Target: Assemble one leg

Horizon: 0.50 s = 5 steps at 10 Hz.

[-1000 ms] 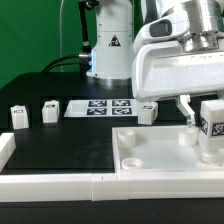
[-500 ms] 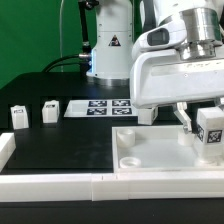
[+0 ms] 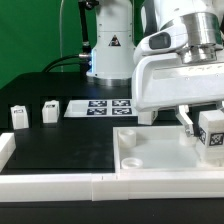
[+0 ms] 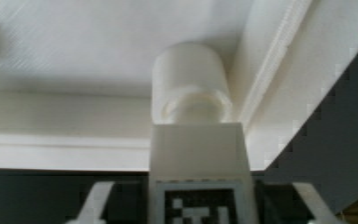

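My gripper (image 3: pixel 203 128) is at the exterior view's right, shut on a leg (image 3: pixel 212 131), a small white block with a black-and-white tag. It holds the leg upright, low over the right part of the large white panel (image 3: pixel 150 152). In the wrist view the leg (image 4: pixel 197 140) stands between my fingers (image 4: pixel 98 200). Its rounded end points at the panel (image 4: pixel 69 60) close beside a raised ridge. Whether the leg touches the panel is hidden.
Two more legs (image 3: pixel 18 116) (image 3: pixel 50 111) stand on the black table at the exterior view's left. The marker board (image 3: pixel 98 107) lies to the right of them. A white wall (image 3: pixel 50 186) runs along the front edge. The robot base (image 3: pixel 108 45) stands at the back.
My gripper has come down a little with the leg in it, closer to the panel. The loose legs and the panel have not moved.
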Tool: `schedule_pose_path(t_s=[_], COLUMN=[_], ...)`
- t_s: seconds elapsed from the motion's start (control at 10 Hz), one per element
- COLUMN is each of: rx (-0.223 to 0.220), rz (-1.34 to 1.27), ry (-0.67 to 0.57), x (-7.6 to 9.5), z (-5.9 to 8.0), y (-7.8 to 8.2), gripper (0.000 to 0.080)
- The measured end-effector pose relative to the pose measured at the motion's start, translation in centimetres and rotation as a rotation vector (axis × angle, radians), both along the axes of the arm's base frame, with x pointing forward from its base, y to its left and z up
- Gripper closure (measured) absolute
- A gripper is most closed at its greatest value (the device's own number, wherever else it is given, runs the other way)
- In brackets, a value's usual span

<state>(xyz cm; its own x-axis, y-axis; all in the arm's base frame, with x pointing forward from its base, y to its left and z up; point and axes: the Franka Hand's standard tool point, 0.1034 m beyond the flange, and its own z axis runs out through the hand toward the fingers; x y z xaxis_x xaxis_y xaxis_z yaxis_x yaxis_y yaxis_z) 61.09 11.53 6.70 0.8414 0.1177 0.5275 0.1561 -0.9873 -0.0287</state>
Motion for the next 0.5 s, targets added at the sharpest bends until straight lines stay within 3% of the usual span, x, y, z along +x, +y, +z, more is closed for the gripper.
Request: schedule_pose_path(t_s=[0.1,0.2,0.3,0.5], rx=[0.000,0.000,0.000,0.000], rz=[0.000,0.000,0.000,0.000], ry=[0.000,0.000,0.000,0.000], x=[0.00,0.00,0.00,0.00], z=[0.00,0.00,0.00,0.00], y=[0.00,0.00,0.00,0.00], gripper=[0.0449,0.0254,0.0182,0.0160])
